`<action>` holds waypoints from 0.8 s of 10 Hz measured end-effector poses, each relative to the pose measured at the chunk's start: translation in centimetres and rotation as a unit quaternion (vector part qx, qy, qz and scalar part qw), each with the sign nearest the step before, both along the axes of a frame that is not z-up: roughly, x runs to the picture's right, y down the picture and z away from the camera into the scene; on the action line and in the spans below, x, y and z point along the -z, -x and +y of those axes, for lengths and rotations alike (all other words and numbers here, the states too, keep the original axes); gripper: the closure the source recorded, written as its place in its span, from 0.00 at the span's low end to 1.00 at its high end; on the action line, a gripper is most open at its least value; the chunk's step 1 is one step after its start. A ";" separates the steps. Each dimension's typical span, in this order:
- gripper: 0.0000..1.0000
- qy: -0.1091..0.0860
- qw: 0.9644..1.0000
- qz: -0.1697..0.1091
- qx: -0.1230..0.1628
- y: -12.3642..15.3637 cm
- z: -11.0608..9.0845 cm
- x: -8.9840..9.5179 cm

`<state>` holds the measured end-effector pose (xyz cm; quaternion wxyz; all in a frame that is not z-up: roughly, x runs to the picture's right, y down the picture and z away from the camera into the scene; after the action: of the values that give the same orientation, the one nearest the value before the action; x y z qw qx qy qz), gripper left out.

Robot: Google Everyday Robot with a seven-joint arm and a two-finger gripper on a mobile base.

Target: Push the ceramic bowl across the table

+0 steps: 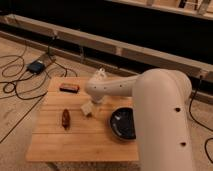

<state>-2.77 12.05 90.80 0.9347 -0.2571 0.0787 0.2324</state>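
camera view: the ceramic bowl point(124, 123) sits on the desk point(80, 145), right of the frame's centre, partly hidden behind the robot's arm point(160, 115). the gripper point(89, 108) hangs low over the desk just left of the bowl, apart from it; whether its jaws are spread or pressed together cannot be told. a brown object point(65, 119) lies further left.

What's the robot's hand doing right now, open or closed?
Gripper: cannot be told; it is over the table, apart from the ceramic bowl.
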 end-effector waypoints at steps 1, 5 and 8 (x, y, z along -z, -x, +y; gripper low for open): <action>0.20 0.001 1.000 0.010 -0.006 -0.6 0.5 0.4; 0.20 0.005 0.998 0.047 -0.038 -3.7 3.1 2.0; 0.20 0.008 0.995 0.075 -0.067 -6.8 5.1 3.2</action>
<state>4.02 17.15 87.58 0.9063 -0.2514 0.1328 0.3127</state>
